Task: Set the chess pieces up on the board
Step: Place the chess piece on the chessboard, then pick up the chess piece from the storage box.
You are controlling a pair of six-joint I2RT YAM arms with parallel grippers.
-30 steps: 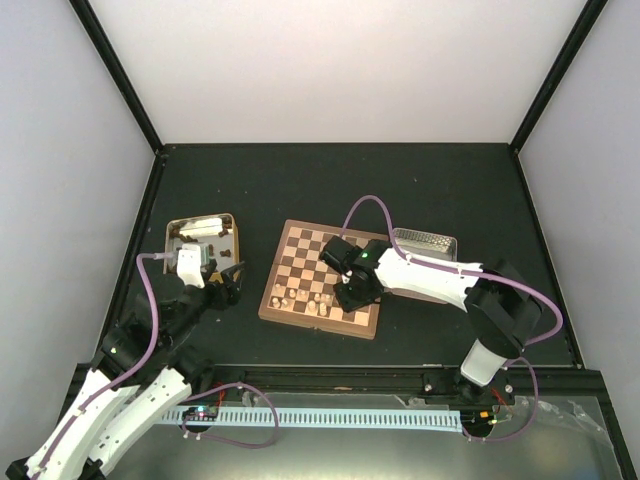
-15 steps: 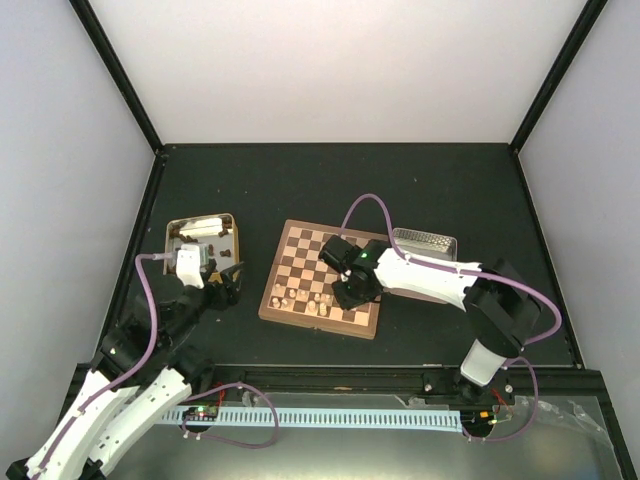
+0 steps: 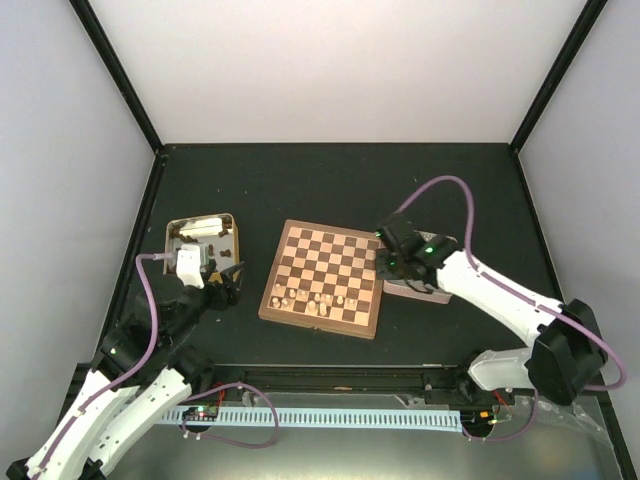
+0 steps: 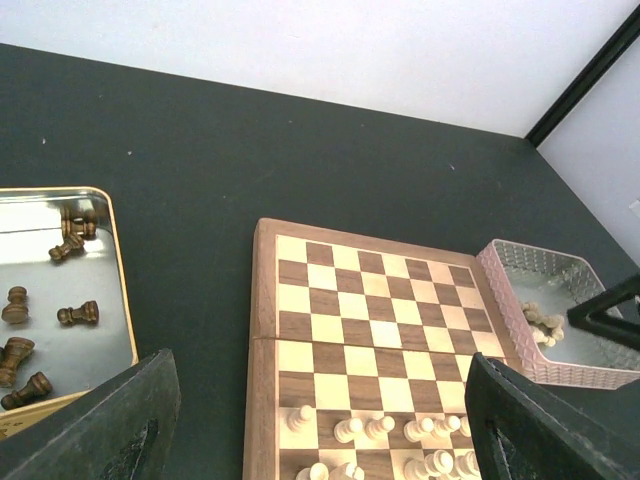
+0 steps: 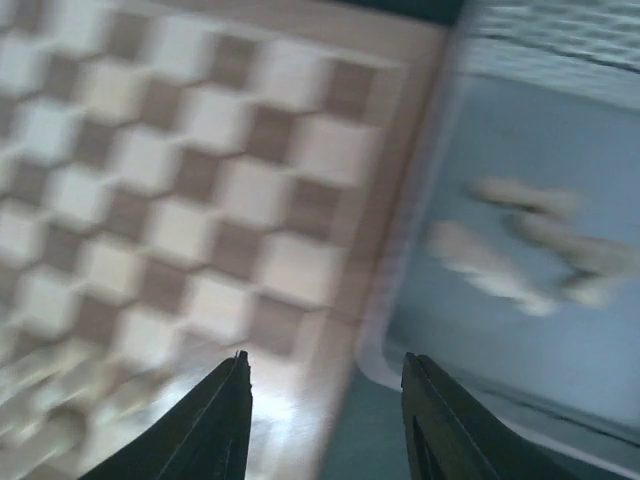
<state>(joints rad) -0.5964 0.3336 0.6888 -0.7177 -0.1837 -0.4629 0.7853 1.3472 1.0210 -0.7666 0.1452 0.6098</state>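
Tabletop carrying board at centre. Two tins flanking board:
- left tin, well left of board, holding dark chess pieces
- right tin, against board's right edge, holding pale heap

Pale chess pieces standing along board's near rows; far rows not yet filled.

Right pincer hanging over board's right border, jaws parted, gripping nothing. Pale heap lying just right of it, blurred, axes unreadable.

Left pincer hovering left of board, gaping, carrying nothing.

Right arm sitting nearer pale heap, so likely reaching there next.
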